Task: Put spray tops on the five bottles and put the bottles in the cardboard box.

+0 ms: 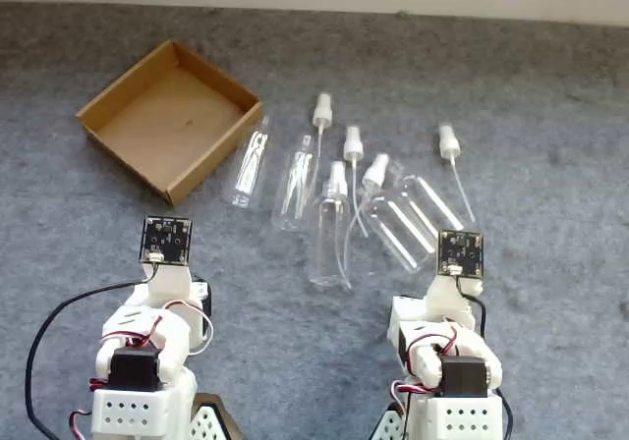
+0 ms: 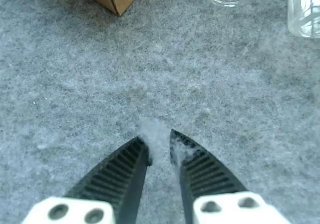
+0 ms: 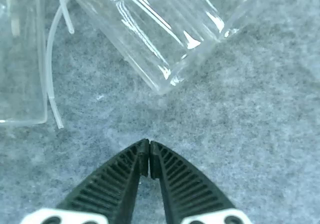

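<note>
Right claw [image 3: 149, 159] closed, left claw [image 2: 159, 146] slightly parted; bottle [image 3: 165, 29] cropped — dip tube [image 3: 49, 84] faint

Grey carpet [image 1: 550, 116] bears cardboard box [image 1: 218, 155], clear bottles [image 1: 327, 239], spray tops [image 1: 449, 143].

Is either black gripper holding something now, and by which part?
Nothing is held. The left gripper is slightly open over the grey carpet; the right gripper is shut and empty, apart from the clear plastic bottle lying before it.
</note>
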Tool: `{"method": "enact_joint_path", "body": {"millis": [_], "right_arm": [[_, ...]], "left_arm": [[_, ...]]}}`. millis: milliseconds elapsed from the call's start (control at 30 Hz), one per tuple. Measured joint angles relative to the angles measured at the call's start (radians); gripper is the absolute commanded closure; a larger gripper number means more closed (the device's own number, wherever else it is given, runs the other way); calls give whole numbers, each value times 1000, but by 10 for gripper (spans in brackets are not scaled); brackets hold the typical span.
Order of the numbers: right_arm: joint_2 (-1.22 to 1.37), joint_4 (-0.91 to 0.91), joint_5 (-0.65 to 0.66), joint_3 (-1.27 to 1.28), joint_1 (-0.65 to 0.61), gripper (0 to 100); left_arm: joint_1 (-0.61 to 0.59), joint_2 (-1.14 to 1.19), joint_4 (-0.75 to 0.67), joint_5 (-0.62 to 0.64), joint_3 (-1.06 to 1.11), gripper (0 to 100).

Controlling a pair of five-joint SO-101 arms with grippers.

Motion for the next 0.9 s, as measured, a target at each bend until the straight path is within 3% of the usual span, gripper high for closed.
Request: {"method": "enact_joint_path", "body": {"millis": [667,900], "right_arm": [[0,0,0,0,0,990],[0,0,0,0,0,990]], "left_arm": [[0,0,0,-20,0,989],[-97,0,0,-350,0,989]]}}
